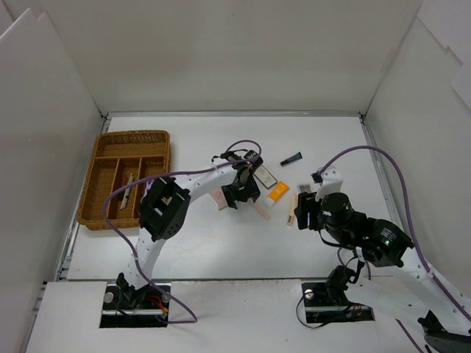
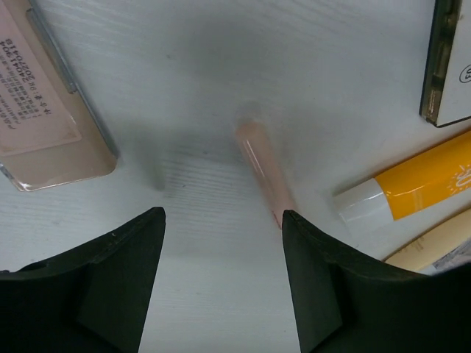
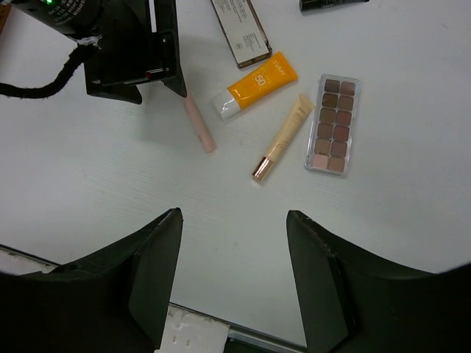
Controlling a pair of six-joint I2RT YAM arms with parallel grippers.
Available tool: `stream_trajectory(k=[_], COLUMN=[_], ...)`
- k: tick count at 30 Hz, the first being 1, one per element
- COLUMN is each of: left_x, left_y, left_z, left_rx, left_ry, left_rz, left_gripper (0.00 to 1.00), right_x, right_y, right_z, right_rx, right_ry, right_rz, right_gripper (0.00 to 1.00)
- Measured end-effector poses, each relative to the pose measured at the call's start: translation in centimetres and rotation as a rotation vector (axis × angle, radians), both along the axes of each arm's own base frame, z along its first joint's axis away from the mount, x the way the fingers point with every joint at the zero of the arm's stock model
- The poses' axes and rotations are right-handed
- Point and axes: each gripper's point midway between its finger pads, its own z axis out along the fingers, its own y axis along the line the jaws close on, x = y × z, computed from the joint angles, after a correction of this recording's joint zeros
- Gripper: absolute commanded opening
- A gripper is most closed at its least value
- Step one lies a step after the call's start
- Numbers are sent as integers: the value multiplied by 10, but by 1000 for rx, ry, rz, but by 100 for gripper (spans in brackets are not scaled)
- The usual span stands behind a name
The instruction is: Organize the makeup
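My left gripper (image 1: 239,194) hangs low over the table, open, with bare table between its fingers (image 2: 221,220). A slim pink stick (image 2: 263,168) lies just ahead, its near end by the right fingertip (image 2: 294,220). A pale pink compact (image 2: 44,110) lies to the left. To the right are an orange tube (image 2: 419,187) and a black-edged mirror case (image 2: 447,66). My right gripper (image 3: 234,217) is open and empty above the table. Ahead of it lie the orange tube (image 3: 261,84), a cream tube with a gold cap (image 3: 283,136) and a brown eyeshadow palette (image 3: 333,123).
A brown wicker divided tray (image 1: 99,158) stands at the far left with a stick in one slot. A small black item (image 1: 291,158) lies behind the cluster. White walls close in the table on three sides. The left arm's cable loops above the makeup.
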Motion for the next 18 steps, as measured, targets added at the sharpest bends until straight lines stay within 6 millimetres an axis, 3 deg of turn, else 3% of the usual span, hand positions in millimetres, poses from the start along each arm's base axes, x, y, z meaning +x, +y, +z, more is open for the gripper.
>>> stream_trajectory(k=[6,18], left_x=[7,-5], left_y=[-17,-25], left_z=[-4,-17], left_rx=[-35,-32], left_ry=[6,73], left_rz=[42,77], left_gripper=[55,26], right_x=[-6,-9], right_y=[-6,-9], right_z=[-2,-2], right_rx=[7,5], right_ry=[-1,-8], right_rz=[2,7], right_gripper=[56,56])
